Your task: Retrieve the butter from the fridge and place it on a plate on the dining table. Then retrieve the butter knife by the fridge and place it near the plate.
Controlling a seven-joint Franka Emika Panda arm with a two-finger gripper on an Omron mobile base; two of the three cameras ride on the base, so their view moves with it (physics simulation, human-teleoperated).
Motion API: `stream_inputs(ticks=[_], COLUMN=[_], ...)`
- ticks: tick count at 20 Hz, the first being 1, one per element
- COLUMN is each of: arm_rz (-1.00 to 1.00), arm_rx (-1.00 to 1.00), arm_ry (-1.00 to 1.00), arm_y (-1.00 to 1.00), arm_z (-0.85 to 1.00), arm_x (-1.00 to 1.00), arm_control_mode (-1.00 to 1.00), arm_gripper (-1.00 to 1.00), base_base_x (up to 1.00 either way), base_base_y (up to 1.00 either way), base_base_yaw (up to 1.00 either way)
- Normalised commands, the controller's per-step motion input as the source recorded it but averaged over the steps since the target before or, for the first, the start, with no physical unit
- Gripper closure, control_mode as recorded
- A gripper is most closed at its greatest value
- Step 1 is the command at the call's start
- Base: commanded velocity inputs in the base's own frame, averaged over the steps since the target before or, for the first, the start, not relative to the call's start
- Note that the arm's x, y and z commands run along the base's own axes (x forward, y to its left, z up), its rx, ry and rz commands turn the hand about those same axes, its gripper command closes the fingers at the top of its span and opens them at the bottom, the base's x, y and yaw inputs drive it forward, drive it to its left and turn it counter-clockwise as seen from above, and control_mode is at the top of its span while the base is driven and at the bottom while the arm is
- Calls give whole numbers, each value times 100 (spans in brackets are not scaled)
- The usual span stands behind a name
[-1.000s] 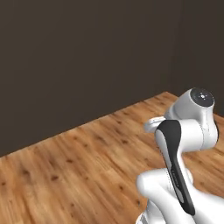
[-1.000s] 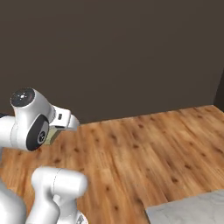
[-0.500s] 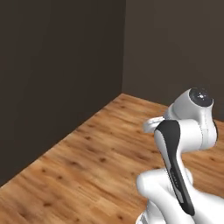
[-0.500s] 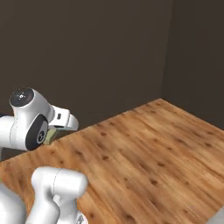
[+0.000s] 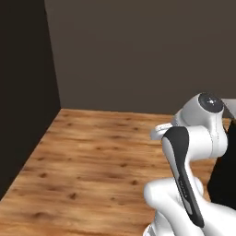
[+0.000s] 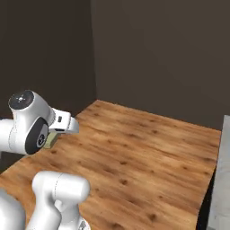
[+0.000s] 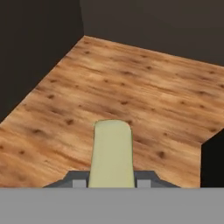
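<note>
Holding the butter (image 7: 112,153) between my fingers, I see it in the hand view as a pale yellow stick rising from the bottom centre of the frame, its rounded end pointing up toward the middle. My gripper (image 7: 112,183) is closed narrow on it, with a grey fingertip (image 7: 78,182) pressed against its left side and another against its right, at the bottom edge. In the right base view a small yellowish piece of the butter (image 6: 50,139) shows at the middle left of the frame, just under the white wrist block.

The wood floor (image 7: 144,96) spreads across the middle of the hand view, warm brown planks with dark knots and streaky grain. In the left base view the wood floor (image 5: 92,170) covers the lower left half of the frame; in the right base view it runs from the lower left to the middle right.

A dark wall (image 5: 138,50) crosses the top of the left base view, and a darker wall (image 5: 23,92) stands down its left edge; the two meet in a corner at the upper left. The right base view shows the same corner at its upper left. A pale grey slab (image 6: 222,179) stands along the lower right edge of the right base view, too cropped to identify. A black shape (image 5: 223,179) sits at the right edge of the left base view, partly behind my arm.

I can read no writing or labels anywhere.
</note>
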Motion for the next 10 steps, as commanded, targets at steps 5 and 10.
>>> stream_inputs(ticks=[5,10], arm_rz=[0,0], arm_rx=[0,0], arm_ry=[0,0], arm_y=[0,0], arm_z=[0,0], arm_x=[0,0], arm_control_mode=[100,100], arm_gripper=[100,100], base_base_x=[57,95], base_base_y=[36,63], base_base_yaw=[-77,-66])
